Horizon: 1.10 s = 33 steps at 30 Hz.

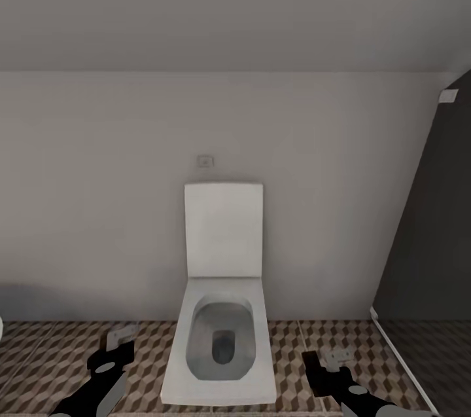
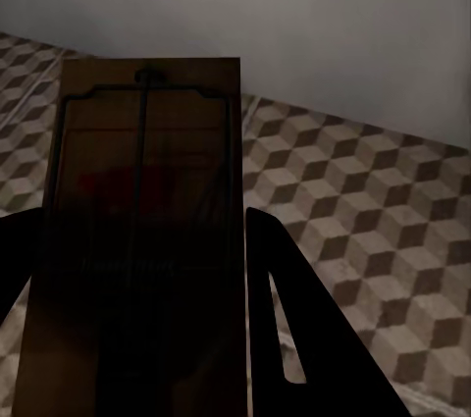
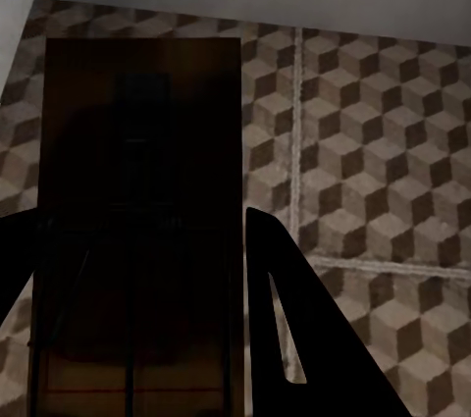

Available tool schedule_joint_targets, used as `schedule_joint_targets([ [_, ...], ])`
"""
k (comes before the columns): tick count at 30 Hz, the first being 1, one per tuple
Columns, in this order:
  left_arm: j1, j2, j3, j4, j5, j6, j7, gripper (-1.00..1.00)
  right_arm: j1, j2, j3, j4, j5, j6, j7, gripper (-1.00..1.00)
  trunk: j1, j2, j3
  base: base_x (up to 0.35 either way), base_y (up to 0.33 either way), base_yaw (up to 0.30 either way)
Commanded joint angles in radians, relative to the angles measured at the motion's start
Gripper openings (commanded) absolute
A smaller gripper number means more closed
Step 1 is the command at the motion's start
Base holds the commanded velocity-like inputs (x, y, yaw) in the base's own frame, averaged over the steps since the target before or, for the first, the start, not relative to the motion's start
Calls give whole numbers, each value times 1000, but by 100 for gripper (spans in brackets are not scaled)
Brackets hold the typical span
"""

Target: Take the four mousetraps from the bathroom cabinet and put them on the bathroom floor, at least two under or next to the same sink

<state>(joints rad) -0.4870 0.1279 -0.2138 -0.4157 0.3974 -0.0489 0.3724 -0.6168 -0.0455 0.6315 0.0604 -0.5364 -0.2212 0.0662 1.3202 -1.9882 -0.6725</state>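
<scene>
In the head view my left gripper (image 1: pixel 110 357) hangs low over the cube-patterned bathroom floor (image 1: pixel 59 351), left of a toilet, shut on a mousetrap (image 1: pixel 122 336). The left wrist view has that brown wooden mousetrap (image 2: pixel 142 231) with its dark wire bar clamped between the black fingers (image 2: pixel 294 338). To the toilet's right, my right gripper (image 1: pixel 326 368) is shut on another mousetrap (image 1: pixel 338 357), seen dark between the fingers (image 3: pixel 294 338) in the right wrist view as a mousetrap (image 3: pixel 137 221). The cabinet and the bathroom sink are out of view.
A white toilet (image 1: pixel 219 338) with its lid up stands against the pale wall straight ahead, between my two arms. A dark grey panel (image 1: pixel 432 240) rises at the right, with a white strip along its foot. Tiled floor lies on both sides of the toilet.
</scene>
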Motion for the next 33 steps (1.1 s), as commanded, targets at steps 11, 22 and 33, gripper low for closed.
schedule_joint_targets([
  [11, -1, 1, -7, 0, 8, -7, 2, -100, -1, 1, 7, 4, -12, -6, 7, -100, 42, -78, -36, 0, 0, 0],
  [22, -1, 1, -7, 0, 9, -8, 1, -100, -1, 1, 7, 4, -12, -6, 6, -100, 84, -155, -70, 0, 0, 0],
  [33, -1, 1, -7, 0, 9, -9, 0, -100, -1, 1, 7, 4, -12, -6, 6, -100, 126, -232, -105, 0, 0, 0],
])
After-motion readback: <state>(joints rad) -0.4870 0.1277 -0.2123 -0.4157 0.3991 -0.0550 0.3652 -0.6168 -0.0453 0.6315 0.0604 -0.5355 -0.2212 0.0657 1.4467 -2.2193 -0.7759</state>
